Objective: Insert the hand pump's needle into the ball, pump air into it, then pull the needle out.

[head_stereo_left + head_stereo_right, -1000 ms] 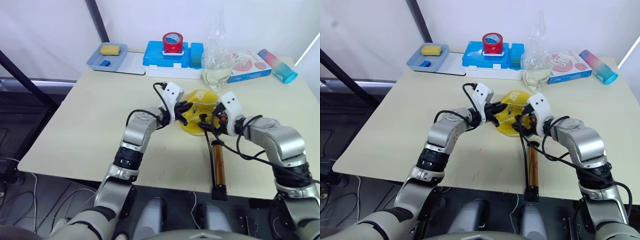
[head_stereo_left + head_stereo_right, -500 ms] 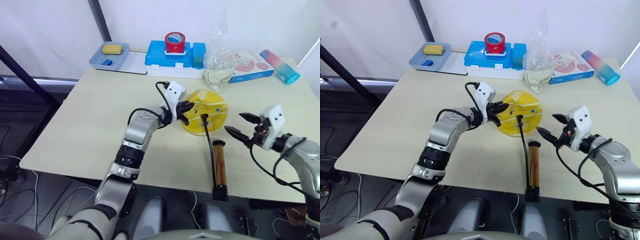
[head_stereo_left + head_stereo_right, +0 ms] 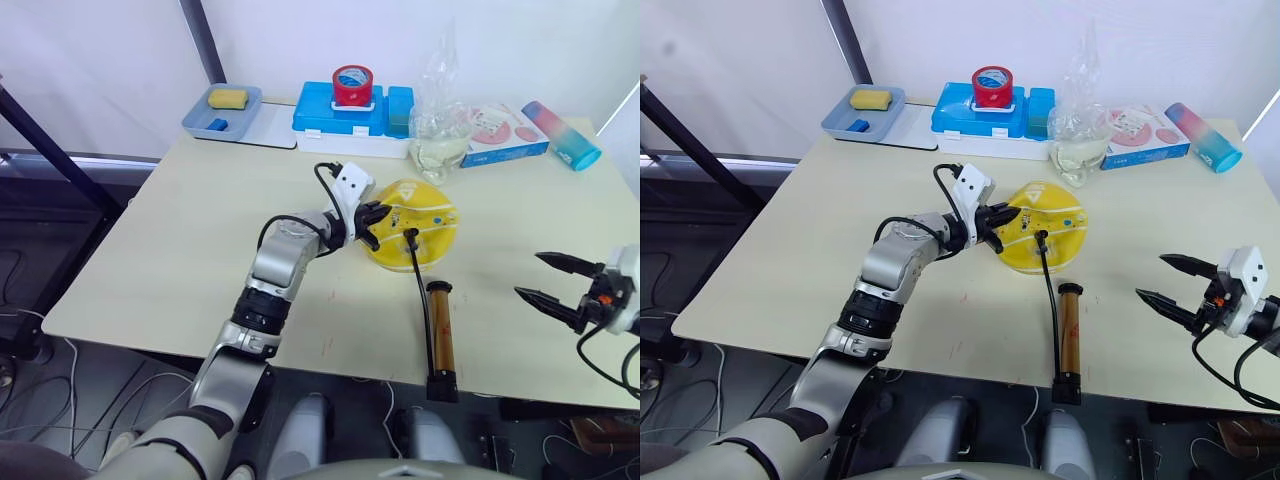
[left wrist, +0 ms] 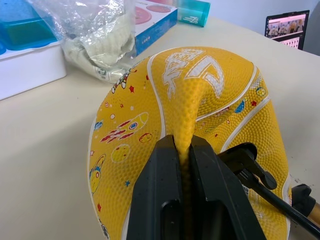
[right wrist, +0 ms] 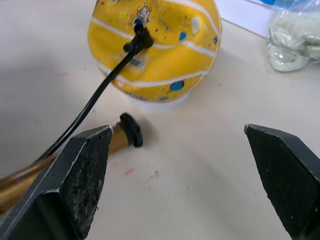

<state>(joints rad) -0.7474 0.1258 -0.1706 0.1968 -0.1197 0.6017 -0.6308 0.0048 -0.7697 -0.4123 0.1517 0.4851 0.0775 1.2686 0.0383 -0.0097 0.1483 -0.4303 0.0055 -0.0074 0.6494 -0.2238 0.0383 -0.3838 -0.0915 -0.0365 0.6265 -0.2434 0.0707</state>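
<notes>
While the hand pump (image 3: 439, 338) lies untouched along the desk's (image 3: 180, 250) near edge, its stiff gold barrel looks the firmest place to grip, and the right gripper (image 3: 553, 281), fingers spread wide and empty, hangs well off to its right. Beyond it the thin hose (image 3: 421, 290) runs up to the needle (image 5: 139, 36) fitting, seated on the saggy yellow ball (image 3: 412, 222). Soft and dented, the ball would likely slide unless held, and the left gripper (image 3: 372, 220) has its fingers pinched narrowly on a fold of its skin.

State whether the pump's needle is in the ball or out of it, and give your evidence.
In. The black fitting at the hose's end sits pressed against the ball, with no bare needle showing between them.
</notes>
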